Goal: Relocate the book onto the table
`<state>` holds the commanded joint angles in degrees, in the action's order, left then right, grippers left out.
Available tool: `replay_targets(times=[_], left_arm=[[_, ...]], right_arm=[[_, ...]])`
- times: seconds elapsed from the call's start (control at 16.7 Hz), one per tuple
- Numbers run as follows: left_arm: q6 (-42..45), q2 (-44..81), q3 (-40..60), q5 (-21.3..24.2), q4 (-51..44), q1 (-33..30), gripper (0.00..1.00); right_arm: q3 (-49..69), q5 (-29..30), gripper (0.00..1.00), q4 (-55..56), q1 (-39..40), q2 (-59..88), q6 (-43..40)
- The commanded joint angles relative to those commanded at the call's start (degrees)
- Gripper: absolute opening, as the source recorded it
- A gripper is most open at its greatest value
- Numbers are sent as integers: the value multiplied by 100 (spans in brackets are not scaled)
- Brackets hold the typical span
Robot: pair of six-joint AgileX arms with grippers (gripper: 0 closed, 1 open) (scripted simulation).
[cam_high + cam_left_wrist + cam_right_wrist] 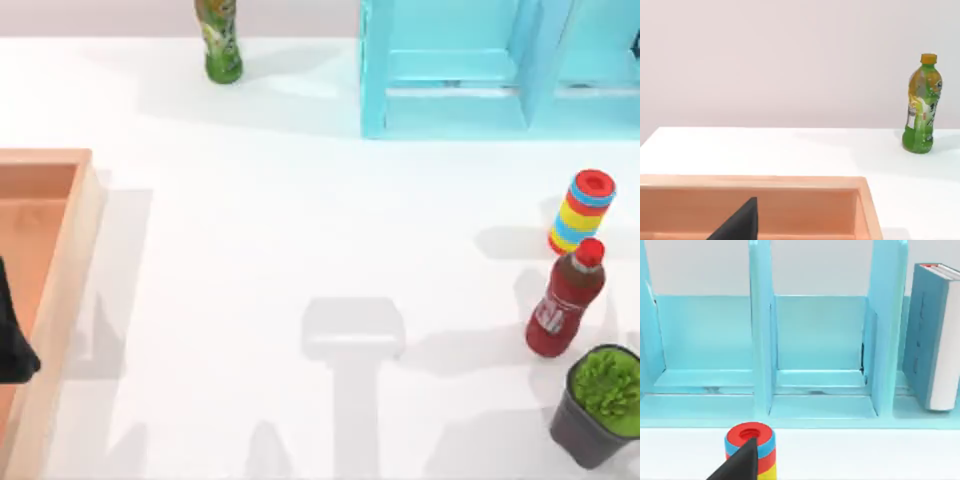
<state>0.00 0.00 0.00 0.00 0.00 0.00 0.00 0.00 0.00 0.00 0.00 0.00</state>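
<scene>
Teal-blue cover, white page edges: the thick rectangular book [932, 335] stands upright in a compartment of the turquoise shelf unit [455, 70] at the far edge of the plain white tabletop [270, 250], as the right wrist view shows it; it has not yet been taken out. The right hand [742, 460] is a dark tip low in that view, facing the shelf with the striped red, blue and yellow ring stack [580, 212] just before it; whether it is open or closed cannot be told. The left hand [15, 335] hangs over the orange-brown wooden tray [60, 290] at the left side, parked; its state cannot be told either. By judgement the reach is the risk: the ring stack, the red cola bottle [565, 300] and the dark potted green plant [600, 405] crowd the right side, so a low approach could topple them; the shelf's divider beside the book could catch a finger; a shallow grip could tip the book.
</scene>
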Motion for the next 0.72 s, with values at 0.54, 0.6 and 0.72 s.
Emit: replay_targets(times=[0.54,0.6,0.72], left_arm=[[0,0,0,0,0,0,100],[0,0,0,0,0,0,100],[0,0,0,0,0,0,100]], right_arm=[[613,-239,100,940,-252,1535,10],[775,-303,100,1192,-320,1944,13],[1139,-445,100,1754,-473,2858,19]])
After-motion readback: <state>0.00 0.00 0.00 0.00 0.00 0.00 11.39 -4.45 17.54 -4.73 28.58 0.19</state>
